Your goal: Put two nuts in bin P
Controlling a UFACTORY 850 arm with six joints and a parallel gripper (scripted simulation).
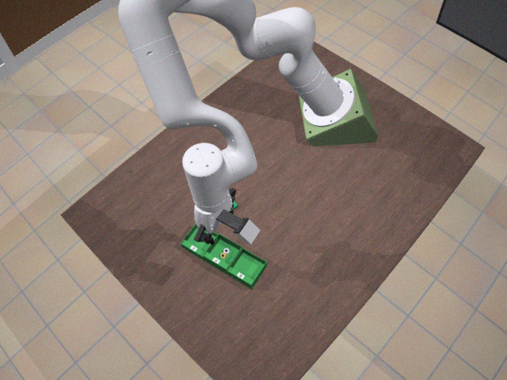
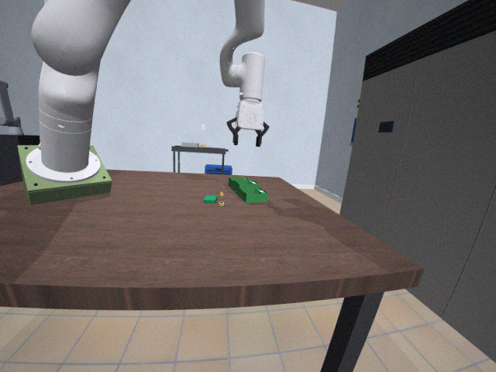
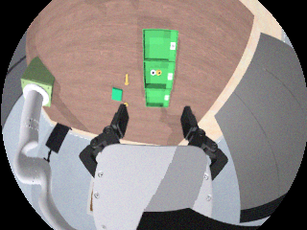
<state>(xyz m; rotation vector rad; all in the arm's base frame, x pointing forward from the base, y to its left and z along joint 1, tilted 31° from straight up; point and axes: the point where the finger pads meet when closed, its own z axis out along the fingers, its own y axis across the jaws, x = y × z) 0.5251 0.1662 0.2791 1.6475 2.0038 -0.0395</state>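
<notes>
A row of three green bins [image 1: 257,281] [image 2: 249,195] [image 3: 160,44] stands near the table's edge; I cannot read their labels. The middle bin holds two nuts, one white [image 1: 225,249] and one yellow [image 1: 223,255]; in the wrist view the pair [image 3: 153,72] shows as small dots. Another yellow nut [image 2: 221,203] [image 3: 126,103] lies on the table beside the bins. My gripper [image 1: 204,236] [image 2: 246,142] [image 3: 154,111] is open and empty, well above the bins.
A small green block [image 2: 209,198] [image 3: 117,95] and a small yellow part [image 2: 221,194] [image 3: 127,79] lie on the table next to the loose nut. The arm's green base [image 1: 341,123] [image 2: 63,180] stands at the far side of the table.
</notes>
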